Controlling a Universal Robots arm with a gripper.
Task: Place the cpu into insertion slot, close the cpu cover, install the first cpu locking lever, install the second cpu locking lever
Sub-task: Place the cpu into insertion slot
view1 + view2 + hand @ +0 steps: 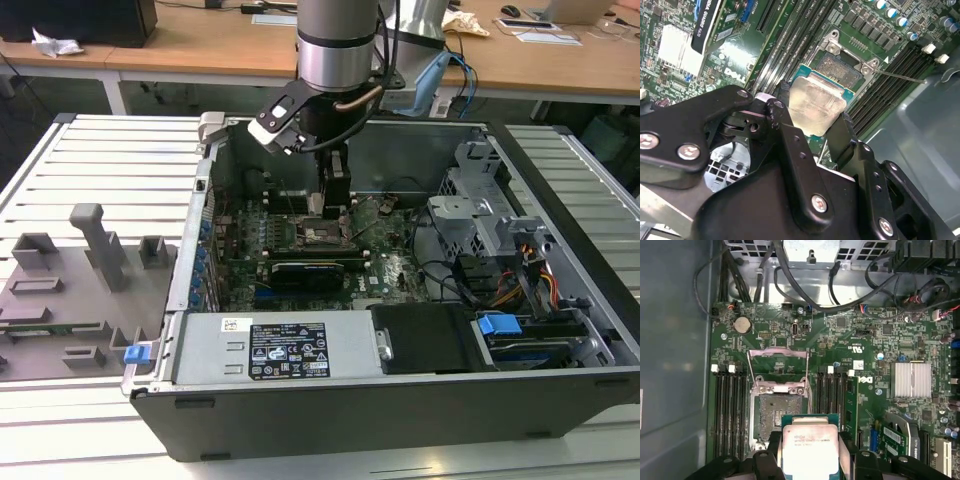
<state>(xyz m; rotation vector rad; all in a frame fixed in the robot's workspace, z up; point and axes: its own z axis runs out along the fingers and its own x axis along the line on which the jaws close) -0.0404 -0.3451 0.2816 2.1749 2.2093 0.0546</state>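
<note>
Your gripper (812,117) has its fingers (790,135) clamped on the cpu (817,102), holding it over one side of the insertion slot (840,67), not yet seated, so a tilted or offset descent could crush the slot's contacts.

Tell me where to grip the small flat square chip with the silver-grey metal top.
Grip the flat square silver-grey chip by two opposite edges, coming from above. It is thin and flat, and its underside must stay free for the black square socket. The gripper holds it so.
</note>
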